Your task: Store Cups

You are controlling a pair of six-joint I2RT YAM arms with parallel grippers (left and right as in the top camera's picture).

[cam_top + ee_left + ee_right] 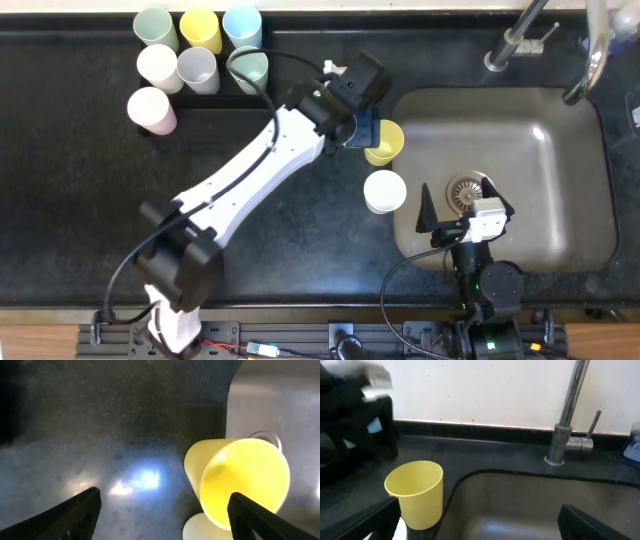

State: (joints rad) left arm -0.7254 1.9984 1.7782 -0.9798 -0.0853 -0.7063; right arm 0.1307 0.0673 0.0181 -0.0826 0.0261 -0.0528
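Observation:
A yellow cup (386,143) stands upright on the dark counter at the sink's left edge. My left gripper (362,128) hovers open just left of and above it. In the left wrist view the yellow cup (240,480) sits close to one finger (262,515), untouched. A white cup (385,190) stands just in front of the yellow one, its rim (202,527) visible below it. Several more cups (195,55) are grouped at the back left of the counter. My right gripper (460,205) rests open over the sink, facing the back wall.
The steel sink (540,150) takes up the right side, with a drain (467,188) and a tap (567,415) behind it. A blue bottle (632,445) stands by the tap. A white wall runs behind the counter.

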